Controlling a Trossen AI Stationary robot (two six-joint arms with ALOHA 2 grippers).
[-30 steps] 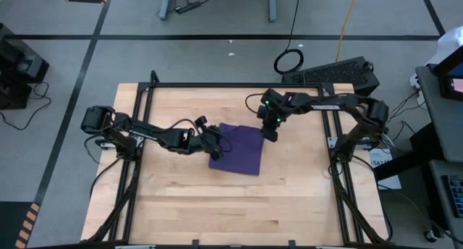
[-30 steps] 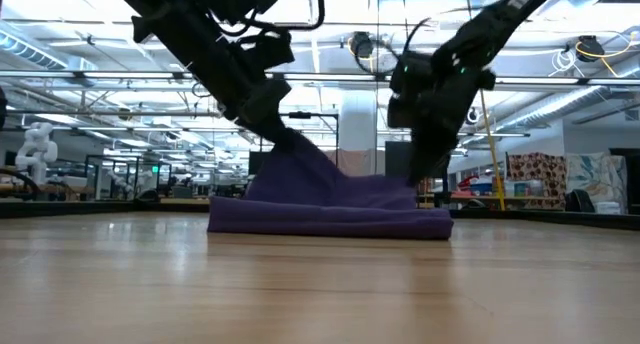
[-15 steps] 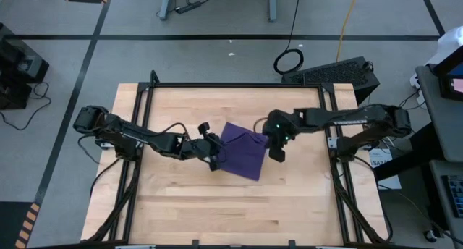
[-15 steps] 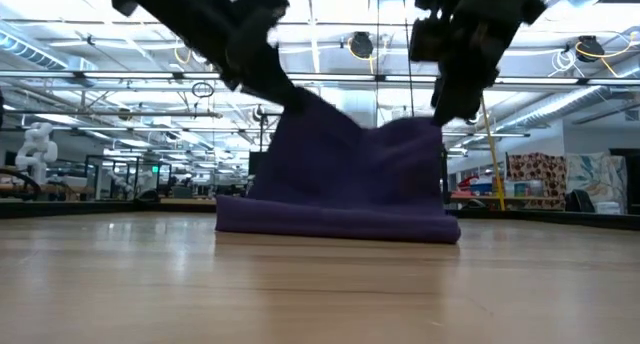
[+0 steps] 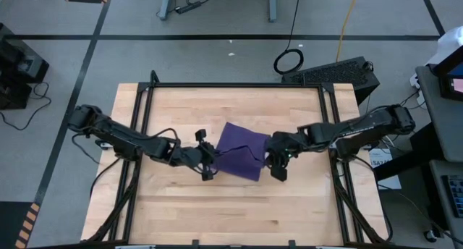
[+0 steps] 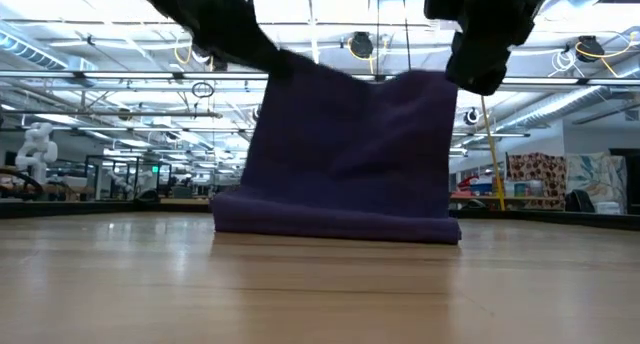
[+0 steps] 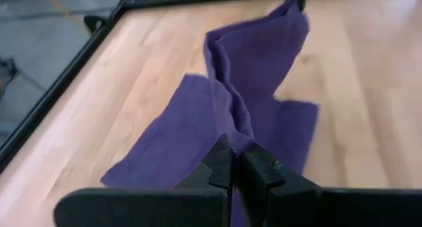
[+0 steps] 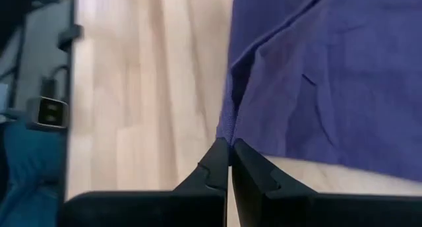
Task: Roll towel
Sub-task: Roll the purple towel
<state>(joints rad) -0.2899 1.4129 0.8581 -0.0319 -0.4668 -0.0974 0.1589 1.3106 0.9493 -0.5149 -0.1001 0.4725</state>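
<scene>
The purple towel is at the middle of the wooden table. In the low view the towel hangs like a curtain from its raised upper edge, and its lower part lies on the table. My left gripper is shut on the raised edge's left corner, up at the left in the low view. My right gripper is shut on the right corner, up at the right in the low view. My left gripper pinches the towel's raised left corner between its two fingers. The cloth runs from the fingers in a loose ridge toward the other corner and down onto the table; one layer or several, I cannot tell. My right gripper pinches the towel's raised right corner at its edge between its two fingers. The cloth hangs from the fingers down to the part that lies on the table; one layer or several, I cannot tell.
Black frame rails run along the table's left, right and far sides. A dark keyboard-like box lies beyond the far right corner. Bare wood lies between the towel and the near edge.
Both grippers have gone up and toward the table's near edge, each still shut on its corner. The towel's held edge has risen from low over the table to a tall hanging sheet, while its lower part has stayed on the table.
</scene>
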